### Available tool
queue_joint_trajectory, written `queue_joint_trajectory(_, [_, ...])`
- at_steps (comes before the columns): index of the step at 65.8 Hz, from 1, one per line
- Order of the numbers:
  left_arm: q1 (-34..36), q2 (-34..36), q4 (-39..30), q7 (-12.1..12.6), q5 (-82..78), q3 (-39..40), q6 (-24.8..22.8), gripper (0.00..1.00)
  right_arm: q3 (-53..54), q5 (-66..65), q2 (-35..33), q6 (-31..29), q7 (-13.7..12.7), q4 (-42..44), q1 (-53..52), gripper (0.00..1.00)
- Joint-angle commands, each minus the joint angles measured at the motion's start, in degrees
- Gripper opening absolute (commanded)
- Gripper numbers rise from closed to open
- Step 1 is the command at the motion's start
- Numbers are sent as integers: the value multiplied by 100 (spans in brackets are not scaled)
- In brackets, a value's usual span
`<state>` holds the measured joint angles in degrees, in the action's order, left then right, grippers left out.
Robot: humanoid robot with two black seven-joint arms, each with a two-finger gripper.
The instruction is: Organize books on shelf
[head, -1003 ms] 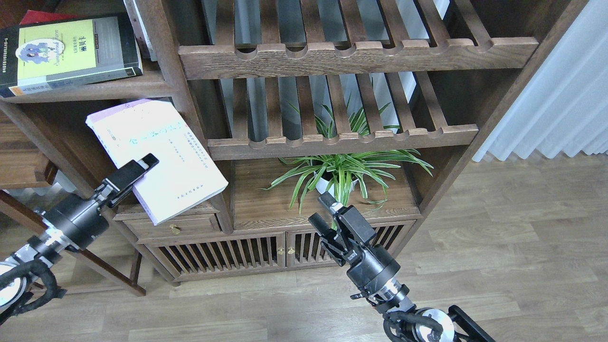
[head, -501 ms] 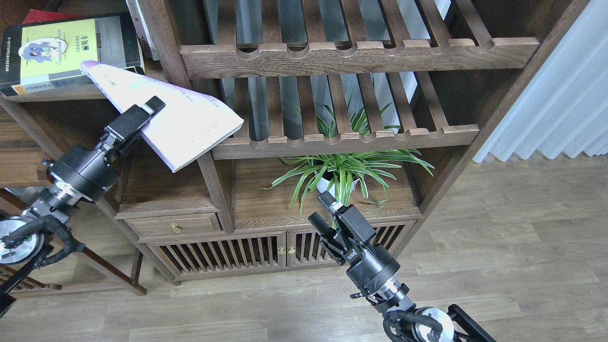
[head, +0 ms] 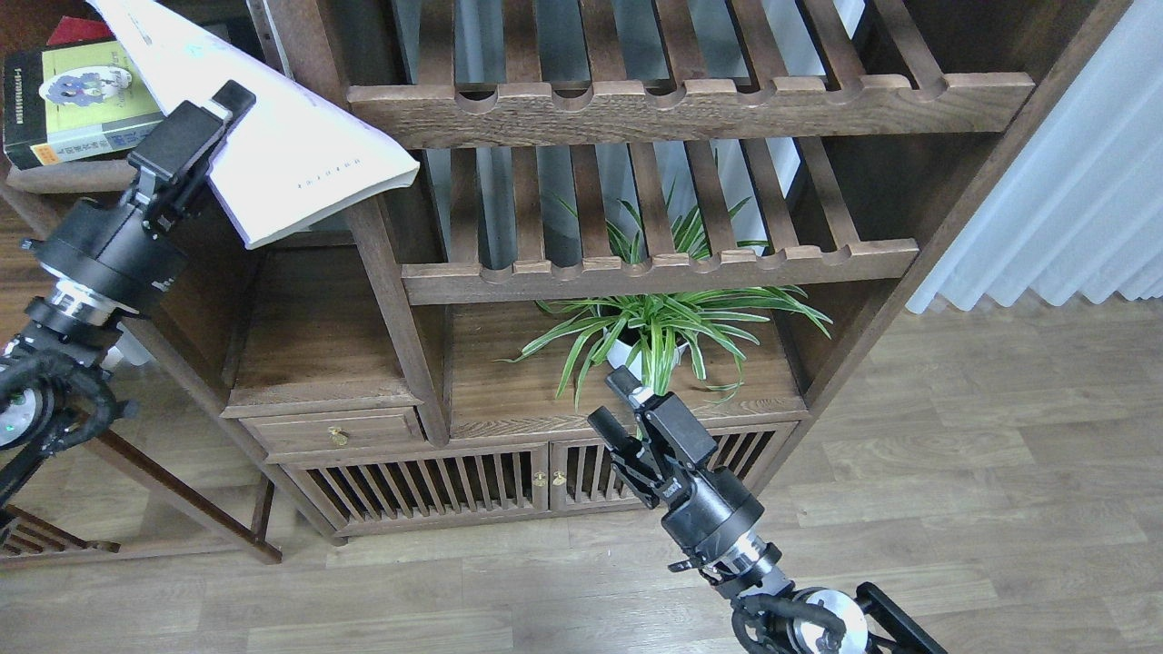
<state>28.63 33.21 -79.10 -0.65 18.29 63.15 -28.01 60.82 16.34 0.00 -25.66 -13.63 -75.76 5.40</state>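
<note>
My left gripper (head: pixel 213 113) is shut on the thick white-lilac book (head: pixel 291 159) and holds it tilted in front of the solid dark-brown shelf (head: pixel 64 174) at the top left. The book's upper end overlaps the black book with the yellow-green panel (head: pixel 77 104), which lies flat on that shelf. A corner of the red book (head: pixel 74 29) shows under and behind the black one. My right gripper (head: pixel 613 404) is open and empty, low in front of the cabinet, below the plant.
A slatted rack with a notched rail (head: pixel 690 104) is right of the held book, another rack (head: pixel 654 268) is below it. A potted spider plant (head: pixel 654 327) stands on the lower board. The bookcase post (head: pixel 382 272) runs just under the book's free corner.
My left gripper has lifted the white-lilac book up and to the left, from in front of the drawer to the level of the top-left shelf. The right arm has not moved.
</note>
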Motion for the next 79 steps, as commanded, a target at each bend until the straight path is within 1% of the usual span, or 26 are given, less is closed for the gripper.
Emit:
queue_joint_trajectory(1, [11,62,0,3,-1,206,1,1,0,0,0,0,0,0,4,98])
queue_joint_trajectory(18, [-15,159,53,-5,113,549,1,2,0,0,0,0,0,0,-4,98])
queue_joint_trajectory(27, [-59,361,79,-5,350,549,1,2,0,0,0,0,0,0,4,98])
queue_joint_trajectory(40, [-138,634,316,-5,798,531,1,3,0,-70,0,-9,0,9,4,98])
queue_joint_trajectory(45, [-261,616,545,-5,799,487,1,4,0,-114,0,-9,0,9,4,98])
queue_joint_trajectory(58, [-305,528,642,-23,807,382,1,4,0,-123,0,-9,0,26,4,98])
queue_joint_trajectory(62, [-305,520,642,-67,816,382,1,4,0,-123,0,-9,0,44,4,98])
queue_joint_trajectory(65, [-296,511,642,-155,825,399,1,4,0,-123,0,-9,0,53,4,98])
queue_joint_trajectory(67, [-288,511,642,-269,851,426,1,4,0,-123,0,-9,0,53,4,98])
queue_joint_trajectory(74, [-253,511,703,-445,869,470,1,4,0,-123,0,-9,0,53,4,98])
queue_joint_trajectory(79, [-244,511,738,-480,869,479,1,4,0,-123,0,-9,0,62,4,98])
